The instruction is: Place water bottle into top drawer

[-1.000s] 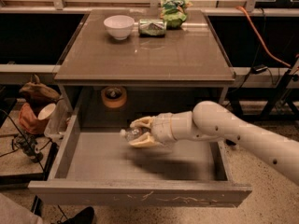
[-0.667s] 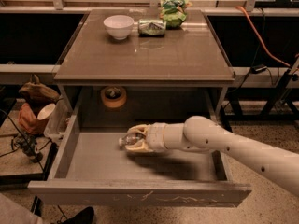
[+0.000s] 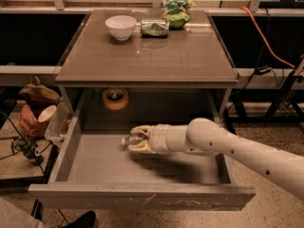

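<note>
Grey metal top drawer [image 3: 142, 197] stood open, cream gripper [image 3: 138, 139] low inside it, jaws opening around the water bottle [image 3: 128, 140], bottle's end protruding left.

dim overhead light glares off the table [image 3: 156, 46], and the gripper [image 3: 136, 139] low in the top drawer [image 3: 142, 196] casts a shadow.

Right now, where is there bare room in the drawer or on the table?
The drawer floor is bare left of the gripper, which is releasing the water bottle mid-drawer. The table is free in front; bowl, can and green bag crowd its back edge.
</note>
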Controlling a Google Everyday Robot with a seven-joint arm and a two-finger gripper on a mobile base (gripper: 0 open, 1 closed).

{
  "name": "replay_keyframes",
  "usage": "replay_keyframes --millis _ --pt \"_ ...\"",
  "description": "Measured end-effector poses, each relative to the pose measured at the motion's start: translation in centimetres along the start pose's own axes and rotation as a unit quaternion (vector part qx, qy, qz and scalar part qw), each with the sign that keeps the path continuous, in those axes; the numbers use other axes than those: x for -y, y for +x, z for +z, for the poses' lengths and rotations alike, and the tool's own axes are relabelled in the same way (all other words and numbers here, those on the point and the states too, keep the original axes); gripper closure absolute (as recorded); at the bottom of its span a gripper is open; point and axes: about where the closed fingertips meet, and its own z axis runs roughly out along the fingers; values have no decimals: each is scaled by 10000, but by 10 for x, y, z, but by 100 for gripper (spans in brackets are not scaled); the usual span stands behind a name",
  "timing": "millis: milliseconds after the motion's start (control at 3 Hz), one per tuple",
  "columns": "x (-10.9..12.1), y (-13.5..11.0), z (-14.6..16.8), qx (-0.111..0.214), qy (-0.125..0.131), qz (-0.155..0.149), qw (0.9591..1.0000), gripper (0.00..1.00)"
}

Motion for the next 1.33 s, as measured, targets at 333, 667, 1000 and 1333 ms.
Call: replay_keyframes --millis 333,667,1000,1333 --pt "0 0 0 0 0 0 10000 35" --pt "0 0 0 0 0 0 10000 12" --pt "0 0 0 0 0 0 10000 0" --pt "0 0 0 0 0 0 10000 0"
